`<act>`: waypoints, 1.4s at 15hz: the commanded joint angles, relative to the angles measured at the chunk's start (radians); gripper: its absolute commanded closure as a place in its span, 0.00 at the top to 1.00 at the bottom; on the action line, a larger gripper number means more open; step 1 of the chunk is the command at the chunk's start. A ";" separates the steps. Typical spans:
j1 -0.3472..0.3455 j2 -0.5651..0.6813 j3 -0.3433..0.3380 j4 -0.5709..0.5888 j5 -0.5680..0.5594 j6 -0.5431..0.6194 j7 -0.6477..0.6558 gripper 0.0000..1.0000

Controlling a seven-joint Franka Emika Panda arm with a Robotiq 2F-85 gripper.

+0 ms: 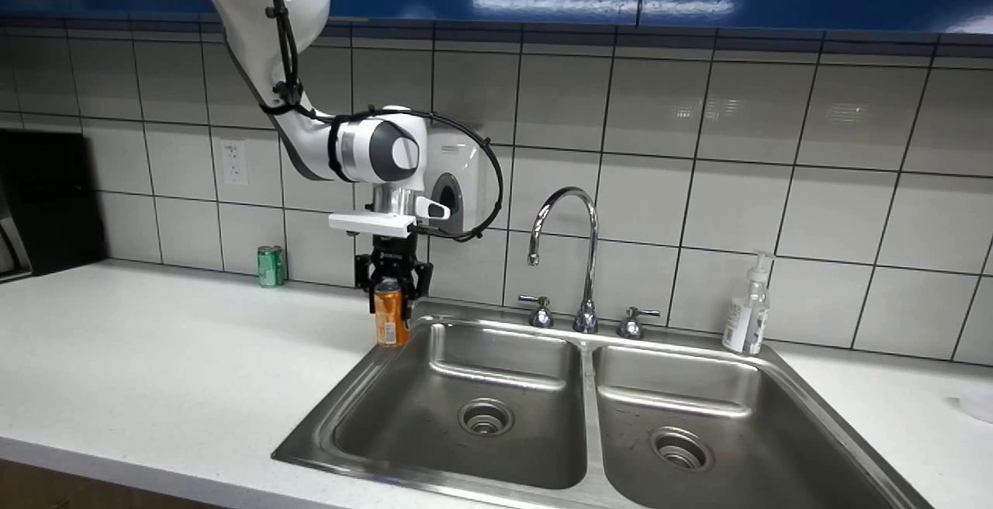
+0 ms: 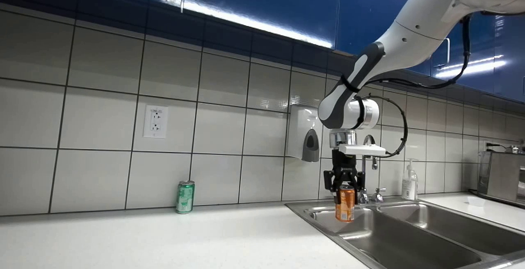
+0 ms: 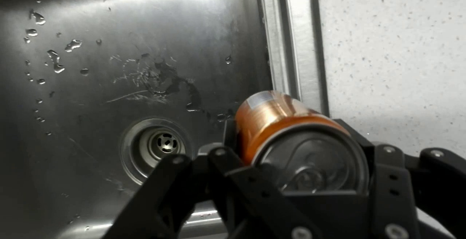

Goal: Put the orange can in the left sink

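The orange can (image 1: 390, 327) is upright between the fingers of my gripper (image 1: 389, 309), also in an exterior view (image 2: 345, 211). My gripper (image 2: 346, 197) is shut on the can's upper part. In the wrist view, the can (image 3: 273, 118) shows its silvery top, partly hidden by the gripper (image 3: 293, 140). The left sink (image 1: 527, 451) is a steel basin with a round drain (image 1: 486, 417). The can is near its back left corner, at the side rim, and appears held above it. The left sink also shows in an exterior view (image 2: 398, 236) and the wrist view (image 3: 102, 97).
The faucet (image 1: 593, 253) with two handles stands behind the sinks. The right basin (image 1: 745, 447) lies beyond a divider. A green can (image 1: 270, 267) stands by the wall on the counter (image 1: 171, 361). A soap bottle (image 1: 748, 311) and a wall dispenser (image 1: 458, 183) are at the back.
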 commanded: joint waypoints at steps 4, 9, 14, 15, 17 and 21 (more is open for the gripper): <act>-0.053 -0.028 -0.017 -0.062 0.004 0.010 -0.096 0.40; -0.079 -0.008 -0.026 -0.088 0.009 0.010 -0.134 0.40; -0.107 0.025 -0.037 -0.105 0.015 0.009 -0.157 0.40; -0.112 0.035 -0.039 -0.105 0.014 0.007 -0.160 0.40; -0.124 0.059 -0.040 -0.106 0.016 0.014 -0.168 0.40; -0.139 0.109 -0.042 -0.100 0.013 0.046 -0.172 0.40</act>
